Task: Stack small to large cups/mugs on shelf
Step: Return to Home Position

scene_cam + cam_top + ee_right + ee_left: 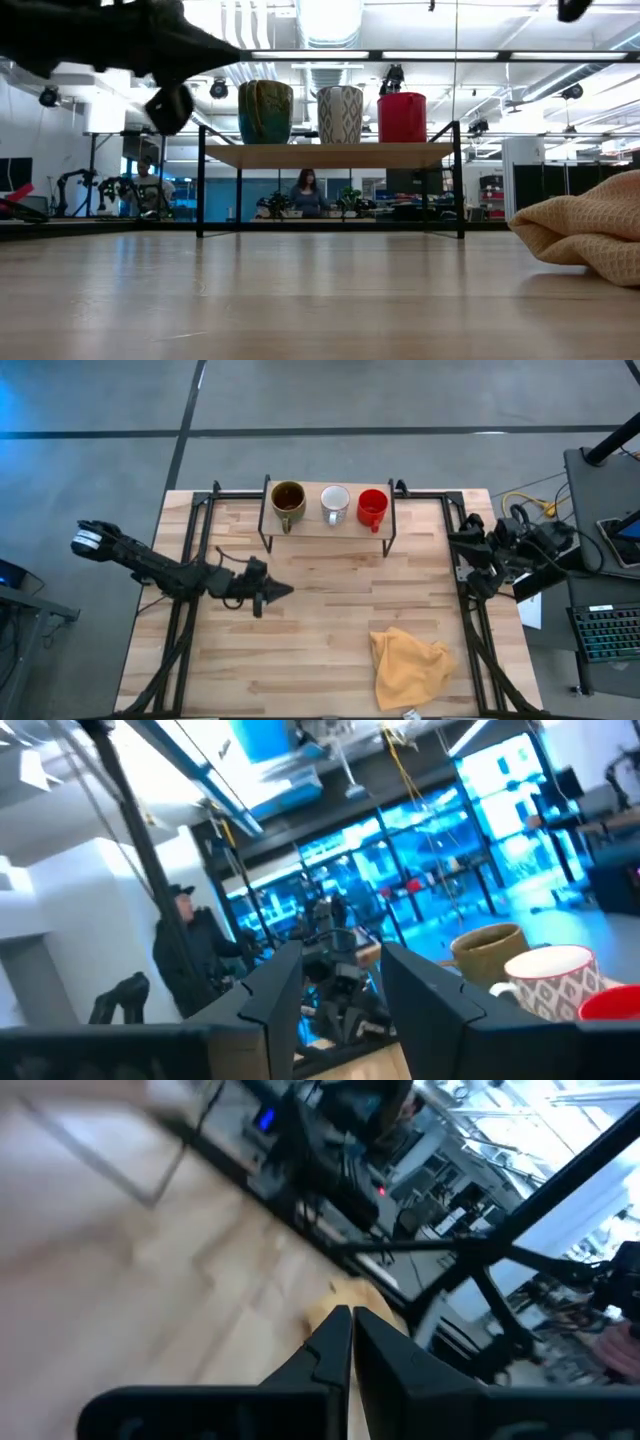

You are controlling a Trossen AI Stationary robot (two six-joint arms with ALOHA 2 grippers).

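I am watching the left gripper (pixel 286 591), fingers pressed together left of centre, since a careless swing could be clipping the shelf (pixel 311 525) at upper centre and toppling the brown mug (pixel 288 501), white mug (pixel 335 503) and red mug (pixel 372 507) standing on it, while the right gripper (pixel 340 952), fingers spread, is waiting at the right edge.

1. The high view looks straight down on the whole bench (pixel 320 640), with the shelf (pixel 312 528) at upper centre and the cloth (pixel 410 668) at lower right.
2. The low view sits at bench-top height, facing level across the boards. It shares the shelf, at mid-frame, and the cloth, close at the right edge.
3. The left wrist view looks past the left end effector (pixel 350 1315), tilted, low over the bench.
4. The right wrist view looks past the right end effector (pixel 340 952) into the room, with the mugs (pixel 545 982) at lower right.
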